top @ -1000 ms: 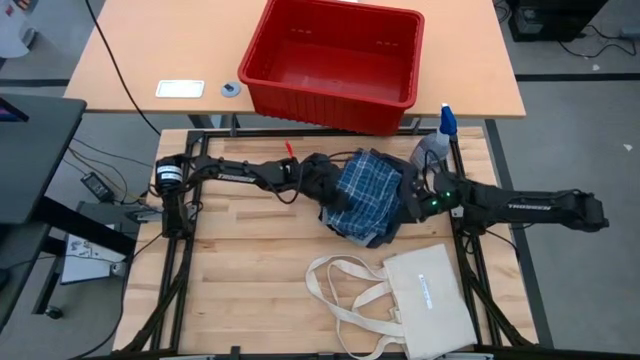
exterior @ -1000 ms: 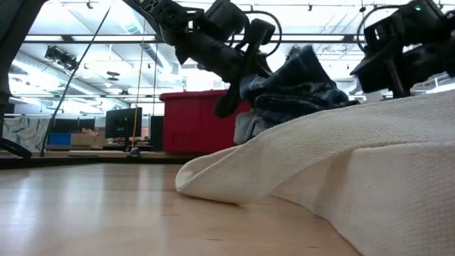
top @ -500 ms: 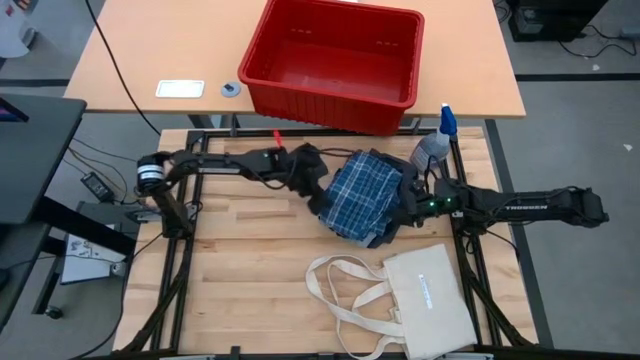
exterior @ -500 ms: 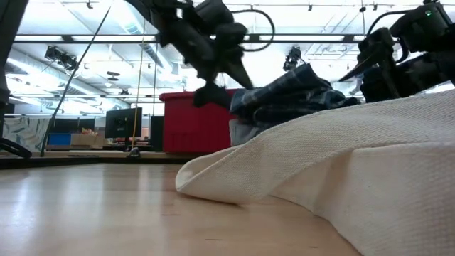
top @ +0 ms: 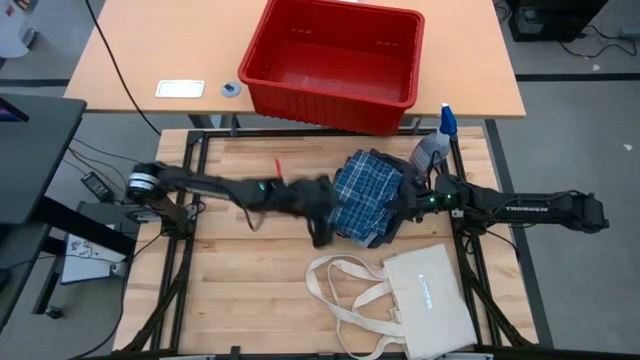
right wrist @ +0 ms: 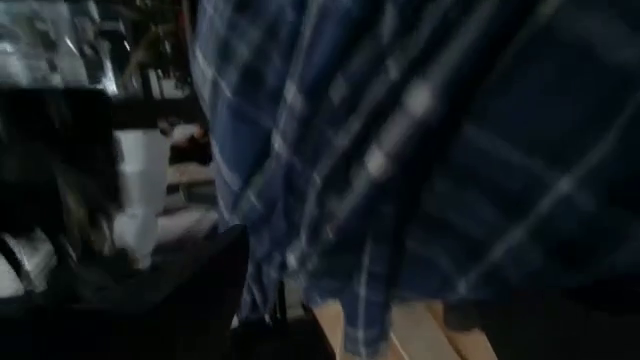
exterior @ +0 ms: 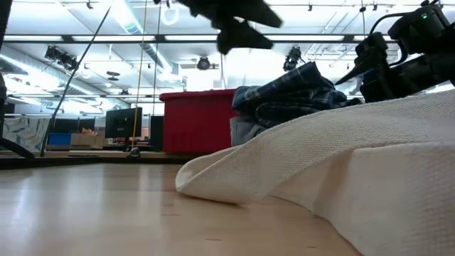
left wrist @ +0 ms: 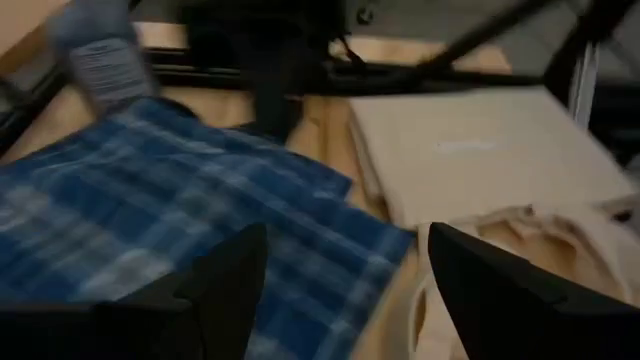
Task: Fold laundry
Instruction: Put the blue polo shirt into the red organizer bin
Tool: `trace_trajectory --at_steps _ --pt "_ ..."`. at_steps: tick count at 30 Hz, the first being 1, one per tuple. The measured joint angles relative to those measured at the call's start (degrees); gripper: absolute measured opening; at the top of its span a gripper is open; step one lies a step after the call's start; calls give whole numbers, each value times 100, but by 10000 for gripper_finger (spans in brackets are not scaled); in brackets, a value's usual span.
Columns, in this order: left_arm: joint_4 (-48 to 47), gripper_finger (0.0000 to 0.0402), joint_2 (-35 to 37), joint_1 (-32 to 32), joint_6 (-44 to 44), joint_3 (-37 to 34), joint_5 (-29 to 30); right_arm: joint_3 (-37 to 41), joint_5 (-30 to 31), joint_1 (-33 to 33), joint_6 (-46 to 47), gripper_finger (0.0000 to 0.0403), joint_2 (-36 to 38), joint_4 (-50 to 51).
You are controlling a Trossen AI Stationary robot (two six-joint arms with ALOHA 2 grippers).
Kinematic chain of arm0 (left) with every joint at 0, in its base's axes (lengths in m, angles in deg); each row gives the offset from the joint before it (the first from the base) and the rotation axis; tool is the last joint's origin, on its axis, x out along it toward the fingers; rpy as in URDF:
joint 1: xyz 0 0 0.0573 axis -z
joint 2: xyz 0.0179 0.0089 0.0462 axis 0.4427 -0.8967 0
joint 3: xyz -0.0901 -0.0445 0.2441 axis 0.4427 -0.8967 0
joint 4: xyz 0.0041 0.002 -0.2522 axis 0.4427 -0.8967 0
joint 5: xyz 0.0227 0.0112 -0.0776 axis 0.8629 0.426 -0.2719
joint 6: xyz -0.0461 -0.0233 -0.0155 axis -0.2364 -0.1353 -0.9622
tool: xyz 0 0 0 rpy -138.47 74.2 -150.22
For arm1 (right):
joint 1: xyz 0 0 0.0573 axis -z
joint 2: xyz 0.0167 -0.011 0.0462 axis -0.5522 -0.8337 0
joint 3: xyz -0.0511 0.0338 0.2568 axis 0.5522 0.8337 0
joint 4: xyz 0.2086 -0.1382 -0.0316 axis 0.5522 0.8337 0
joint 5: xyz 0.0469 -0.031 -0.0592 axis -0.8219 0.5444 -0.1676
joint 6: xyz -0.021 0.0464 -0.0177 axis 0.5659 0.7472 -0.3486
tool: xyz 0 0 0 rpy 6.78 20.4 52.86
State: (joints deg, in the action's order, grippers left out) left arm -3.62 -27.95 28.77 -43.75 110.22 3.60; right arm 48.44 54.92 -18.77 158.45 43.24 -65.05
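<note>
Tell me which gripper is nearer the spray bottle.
Right. The right gripper sits just below the spray bottle, against the plaid garment; the left gripper is across the garment, farther away.

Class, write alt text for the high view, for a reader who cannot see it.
A blue-white plaid garment lies bunched on a wooden table between two dark robot arms, the left pincer at its one edge and the right pincer at the other. A cream tote bag lies nearer the front, and a red bin stands behind.

1 red bin (top: 335,60), 1 spray bottle (top: 437,147), 1 canvas tote bag (top: 425,297), 1 plaid garment (top: 365,192), 2 robot arms.
</note>
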Motion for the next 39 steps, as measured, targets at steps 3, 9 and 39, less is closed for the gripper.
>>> trace_trajectory --at_steps 3,9,39 --pt "-100 280 -445 382 276 254 666 0 0 175 4 356 -12 -46" --pt "-134 311 -1219 582 915 741 1560 0 -163 270 34 356 -66 -108" --pt "-284 393 -2408 350 2568 1067 2036 0 36 168 20 356 -90 -346"
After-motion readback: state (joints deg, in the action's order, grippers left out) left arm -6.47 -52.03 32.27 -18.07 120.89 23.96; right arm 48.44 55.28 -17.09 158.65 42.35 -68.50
